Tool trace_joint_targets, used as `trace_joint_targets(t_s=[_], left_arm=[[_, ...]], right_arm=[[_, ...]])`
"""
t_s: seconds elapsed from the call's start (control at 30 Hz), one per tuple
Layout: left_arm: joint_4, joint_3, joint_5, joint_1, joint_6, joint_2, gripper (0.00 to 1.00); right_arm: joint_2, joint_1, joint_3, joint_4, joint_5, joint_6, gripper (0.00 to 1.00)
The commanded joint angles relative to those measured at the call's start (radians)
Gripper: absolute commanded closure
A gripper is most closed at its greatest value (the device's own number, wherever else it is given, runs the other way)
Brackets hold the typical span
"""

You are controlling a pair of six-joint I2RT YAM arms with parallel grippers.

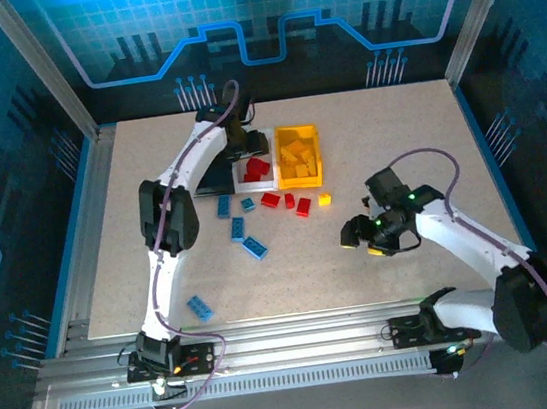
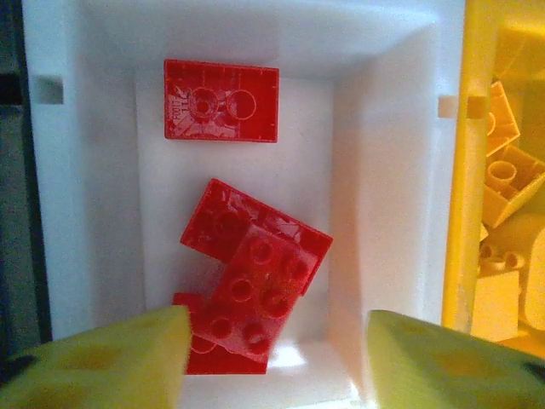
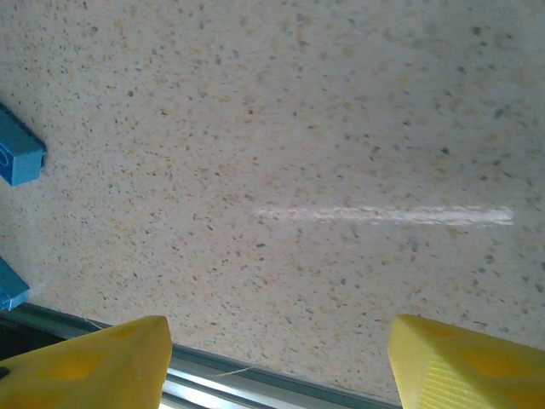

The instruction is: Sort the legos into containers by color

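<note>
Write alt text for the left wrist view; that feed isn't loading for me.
The open left gripper hangs over the white bin, looking straight down on red bricks: one alone near the top edge, others piled lower down. The yellow bin, with yellow bricks, adjoins on the right.

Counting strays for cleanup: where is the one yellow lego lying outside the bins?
Top view: the yellow lego lies on the table just before the yellow bin's near right corner, immediately right of a red lego.

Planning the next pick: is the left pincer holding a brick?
No, the left pincer is open and empty above the red bricks in the white bin.
</note>
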Motion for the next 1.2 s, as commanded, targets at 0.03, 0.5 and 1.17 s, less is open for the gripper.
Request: trace_joint_targets(t_s=[0.03, 0.5, 1.17], left_arm=[[0.032, -0.111, 0.029, 0.005, -0.022, -0.141, 0.31], [0.134, -0.739, 0.093, -0.001, -0.064, -0.684, 0.27], [0.104, -1.033, 0.107, 0.003, -0.051, -0.951, 0.23]], right_arm=[[0.102, 0.053, 0.118, 0.019, 0.039, 0.013, 0.31], [0.662, 0.171, 0.664, -0.012, 0.224, 0.055, 0.37], [0.915, 0.223, 0.867, -0.118, 0.393, 0.13, 0.43]])
